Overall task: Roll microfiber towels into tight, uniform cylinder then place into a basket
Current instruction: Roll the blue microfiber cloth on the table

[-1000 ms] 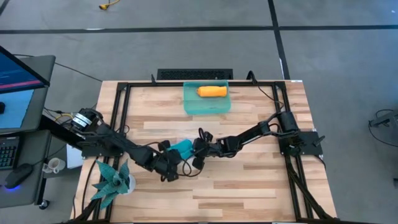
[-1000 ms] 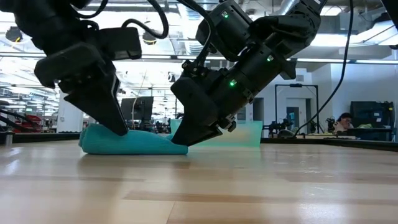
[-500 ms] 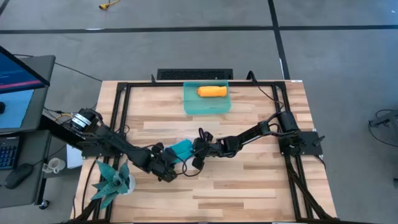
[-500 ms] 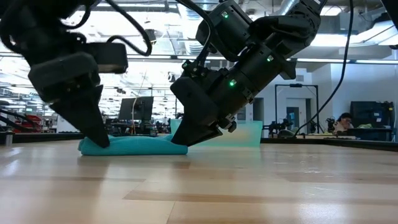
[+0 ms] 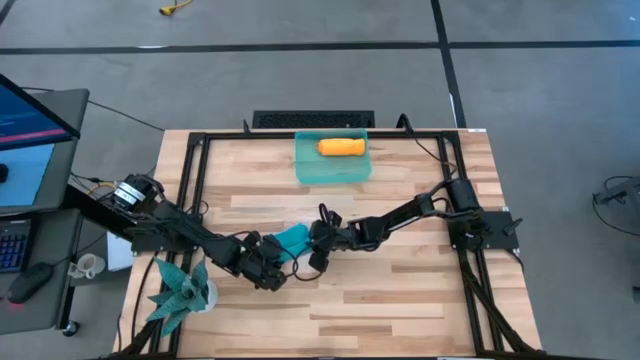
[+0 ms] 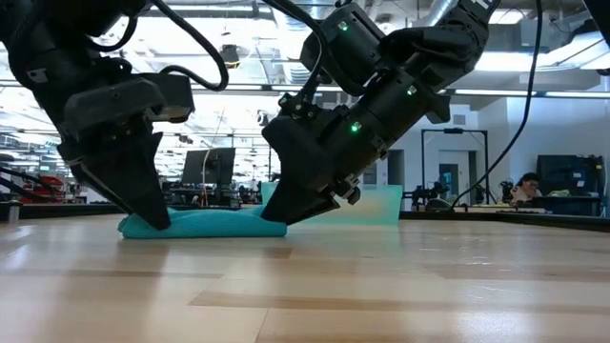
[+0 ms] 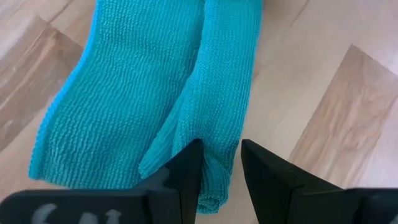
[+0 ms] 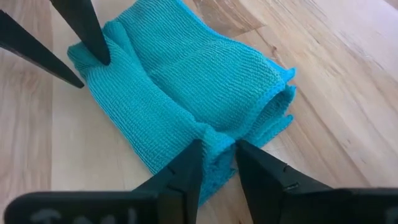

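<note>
Pinching opposite ends of the teal towel (image 5: 291, 240): left end effector (image 7: 219, 163), right end effector (image 8: 214, 160), both clamped.

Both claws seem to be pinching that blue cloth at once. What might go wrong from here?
The rolled teal-blue microfiber towel looks loose: its end gapes open, so it may unroll when lifted. The left gripper and right gripper each pinch only an edge fold, which might slip out. It must also reach the translucent sea-green plastic basket holding the rolled orange towel.

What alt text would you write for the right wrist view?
A partly rolled teal towel lies on a wooden table. The right hand pinches its near end between two dark fingers, while the left hand grips the far end.
</note>
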